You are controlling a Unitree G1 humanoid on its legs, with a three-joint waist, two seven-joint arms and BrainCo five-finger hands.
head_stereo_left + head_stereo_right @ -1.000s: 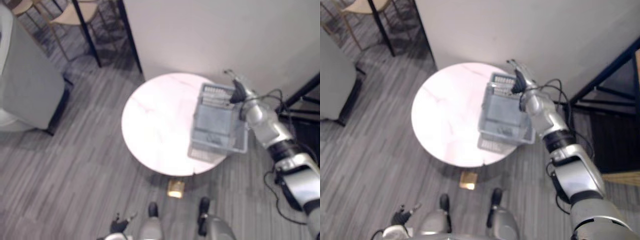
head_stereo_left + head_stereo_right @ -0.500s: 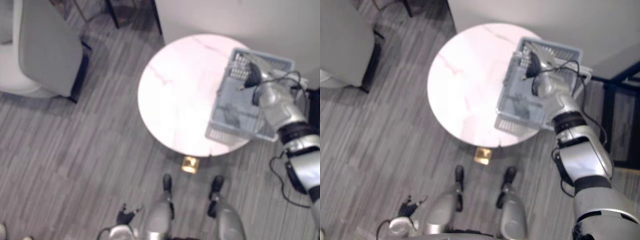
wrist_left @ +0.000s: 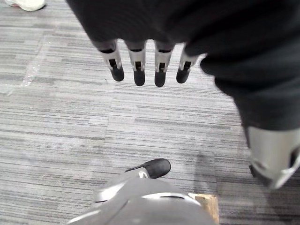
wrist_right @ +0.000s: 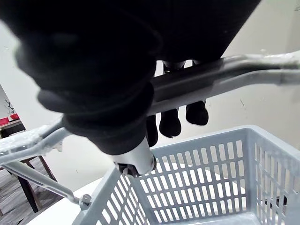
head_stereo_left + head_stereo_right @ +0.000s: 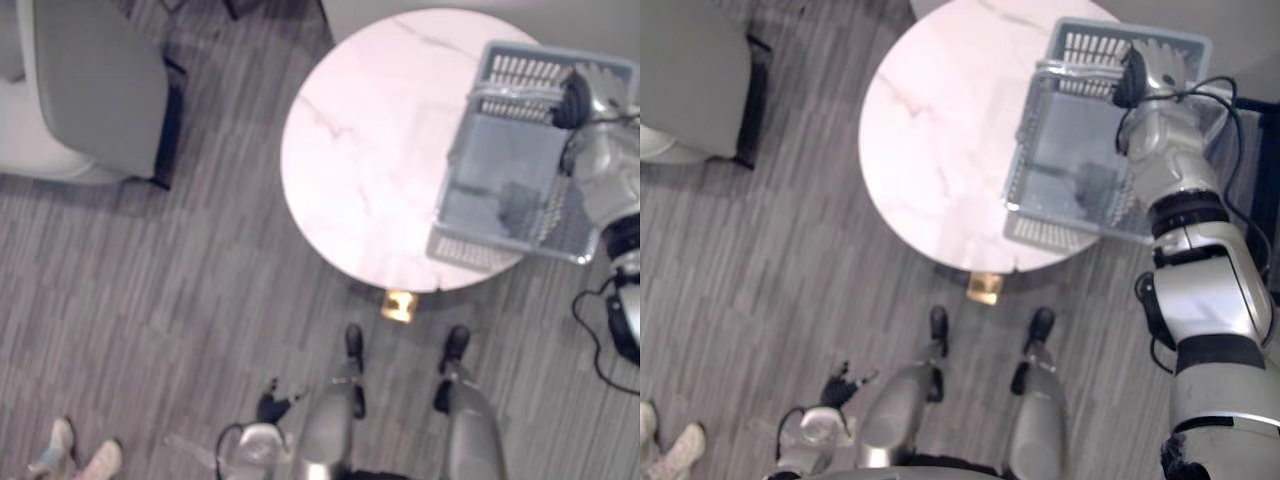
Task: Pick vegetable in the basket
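Far left: a grey chair [image 5: 90,90] and a person's shoes [image 5: 62,452] on the floor, both well apart from the work. Your left hand [image 3: 137,65] hangs low by the legs, fingers straight and relaxed, holding nothing. It's idle, prob. parked out of the way.

Next is the round table [image 5: 360,150]. The basket [image 5: 470,250] is at its right side, w/ its right edge out past the tabletop. Can't tell if it's resting or lifted. Inside, a dark patch [image 5: 515,205] lies on the basket's floor, poss. the vegetable, can't confirm.

At the basket's far end your right hand [image 5: 1152,62] has its fingers [image 4: 171,123] hooked round the raised handle [image 4: 211,77]. That's a carry grip, so I'd judge you're holding the basket to move it, not reaching in.
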